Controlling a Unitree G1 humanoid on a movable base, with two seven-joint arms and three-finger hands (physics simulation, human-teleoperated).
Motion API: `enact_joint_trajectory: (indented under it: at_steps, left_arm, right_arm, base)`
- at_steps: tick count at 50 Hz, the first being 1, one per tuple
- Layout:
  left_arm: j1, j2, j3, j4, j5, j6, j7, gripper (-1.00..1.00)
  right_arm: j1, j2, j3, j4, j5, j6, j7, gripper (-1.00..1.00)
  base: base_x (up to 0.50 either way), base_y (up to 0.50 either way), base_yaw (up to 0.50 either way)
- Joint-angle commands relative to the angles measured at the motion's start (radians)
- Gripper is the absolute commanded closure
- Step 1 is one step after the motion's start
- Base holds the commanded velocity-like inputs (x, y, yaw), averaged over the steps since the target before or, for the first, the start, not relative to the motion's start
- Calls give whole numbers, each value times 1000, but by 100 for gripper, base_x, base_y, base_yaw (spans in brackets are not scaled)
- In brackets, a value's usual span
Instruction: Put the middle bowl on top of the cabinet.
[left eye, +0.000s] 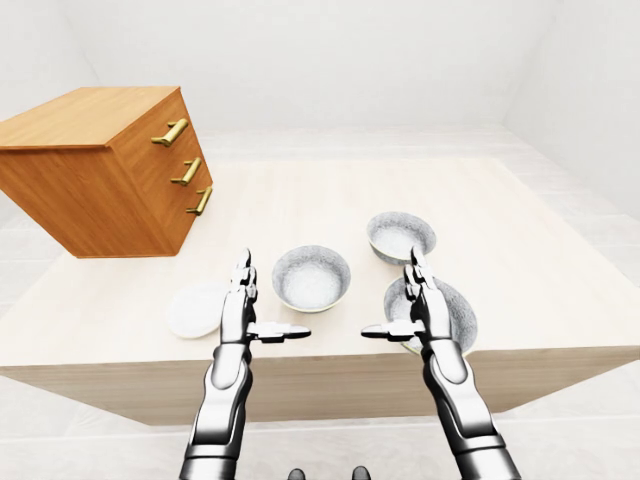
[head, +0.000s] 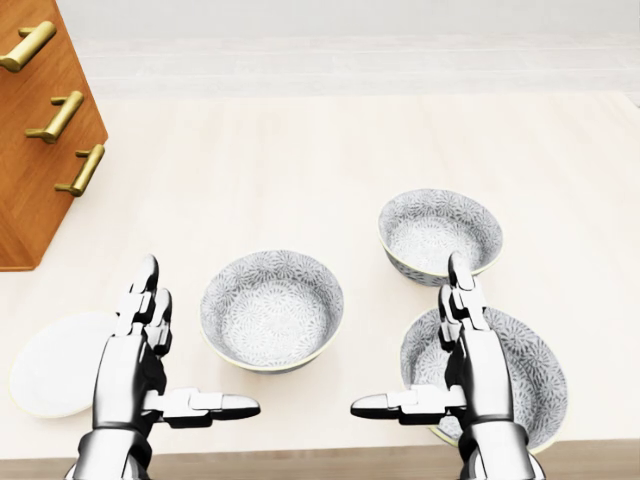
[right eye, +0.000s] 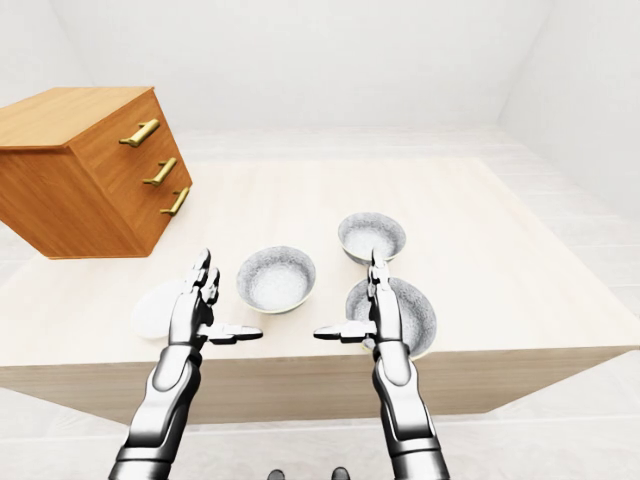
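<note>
1. The left hand (head: 150, 365) hangs over the near edge of the table (head: 300, 150), its fingers (head: 145, 290) spread wide: two point straight up the head view, and the thumb sticks out sideways to the right. It holds nothing and touches nothing.
2. The right hand (head: 465, 365) mirrors it — two fingers (head: 462, 290) upright, thumb pointing left toward the other thumb, with a clear gap between the two thumb tips. It is empty as well.
3. The middle bowl (head: 272, 310) sits upright on the table between the two hands, just above the thumbs in the head view and nearer the left fingers. Neither hand touches it.
4. The large bowl (head: 525, 365) lies under and behind the right hand; whether the fingers touch it I cannot tell.
5. The small bowl (head: 440, 232) stands just above the right fingertips, apart from them.
6. A white plate (head: 55, 365) lies flat just left of the left hand.
7. The cabinet (left eye: 100, 170) — wooden, with three brass handles — stands well up and left of the left fingers.
</note>
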Motion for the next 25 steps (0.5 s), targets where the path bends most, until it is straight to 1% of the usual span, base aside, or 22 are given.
enact_joint_trajectory:
  at_steps: [1, 2, 3, 4, 6, 7, 10, 11, 12, 13, 14, 16, 17, 20, 23, 25]
  left_arm:
    - [22, 38, 4, -48, -27, 33, 13, -100]
    - [29, 32, 11, -69, -22, 42, 10, -100]
    - [32, 27, 18, -80, -18, 43, 6, -100]
    - [46, 22, 22, -118, -20, 50, -2, -100]
    - [53, 17, 29, -137, -8, 55, -11, -100]
    - [62, 13, 36, -170, -17, 69, -18, -100]
    - [69, 6, 53, -209, -31, 87, -33, -100]
    - [77, 8, 52, -250, -30, 108, -40, -100]
    - [80, 11, 55, -266, -16, 116, -35, -100]
    - [83, 11, 65, -304, -25, 141, -37, -100]
    - [84, 12, 68, -319, -22, 147, -39, -100]
    - [88, 12, 78, -356, -21, 147, -40, -100]
    - [96, 11, 85, -407, -30, 147, -42, -100]
    - [90, 11, 98, -473, -36, 147, -43, -100]
    - [65, 14, 122, -549, -52, 147, -41, -100]
    - [45, 17, 127, -557, -51, 147, -40, -100]
  right_arm:
    - [23, -81, 30, -88, 100, 54, -31, -100]
    - [28, -65, 15, -97, 83, 61, -18, -100]
    - [32, -52, 2, -108, 69, 67, -7, -100]
    - [42, -40, -9, -132, 56, 77, 0, -100]
    - [52, -18, -31, -161, 49, 93, 19, -100]
    - [56, -11, -40, -177, 44, 105, 26, -100]
    - [58, 3, -65, -203, 35, 127, 45, -100]
    - [60, 4, -74, -229, 30, 145, 46, -100]
    - [61, 7, -84, -250, 34, 162, 50, -100]
    - [65, 8, -92, -293, 39, 168, 54, -100]
    - [71, 11, -94, -320, 34, 168, 54, -100]
    - [76, 14, -102, -361, 35, 168, 64, -100]
    - [78, 13, -111, -389, 44, 168, 74, -100]
    - [75, 11, -129, -455, 46, 168, 80, -100]
    - [74, 6, -140, -536, 40, 168, 84, -100]
    - [72, -3, -140, -549, 3, 168, 85, -100]
  base:
    - [0, 0, 0]
    - [0, 0, 0]
    - [0, 0, 0]
    - [0, 0, 0]
    - [0, 0, 0]
    - [0, 0, 0]
    - [0, 0, 0]
    - [0, 0, 0]
    - [0, 0, 0]
    - [0, 0, 0]
    - [0, 0, 0]
    - [0, 0, 0]
    - [0, 0, 0]
    - [0, 0, 0]
    - [0, 0, 0]
    - [0, 0, 0]
